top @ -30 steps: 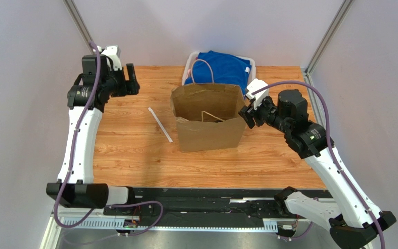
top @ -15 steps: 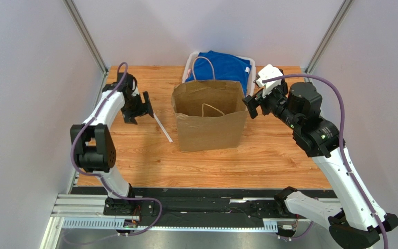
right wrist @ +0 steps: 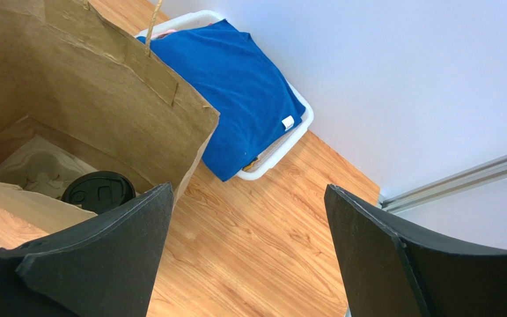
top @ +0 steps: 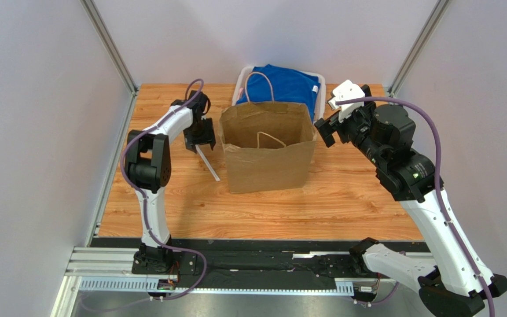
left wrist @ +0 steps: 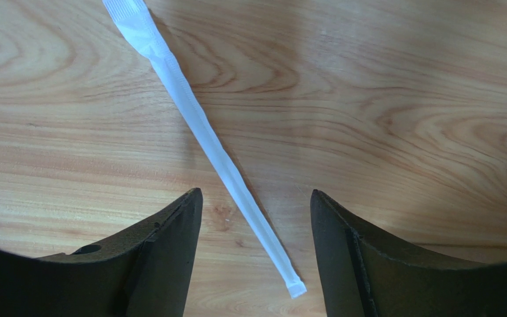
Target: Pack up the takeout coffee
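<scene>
So the takeout coffee (right wrist: 99, 191) sits down inside the paper bag (top: 266, 155). From the right wrist view only its round black plastic lid shows. It's at the bottom, next to the moulded grey pulp carrier (right wrist: 34, 165).

The bag is creased kraft brown with a twisted paper handle, standing upright with its mouth open. It's roughly mid-table, a bit toward the far edge. Right behind it, at the far edge, a white plastic basket (top: 315, 76) holds a folded blue cloth (top: 282, 82).

The left gripper (left wrist: 256, 193) hangs low over the wood-grain table (top: 342, 198), just left of the bag. Its dark fingers are spread apart on either side of a thin white paper-wrapped straw (left wrist: 203, 132), without touching it.

The right gripper (right wrist: 246, 191) is up beside the bag's right rim, jaws wide apart and gripping nothing.

A broad band of wood runs between the bag and the near edge, with more on the right side.
</scene>
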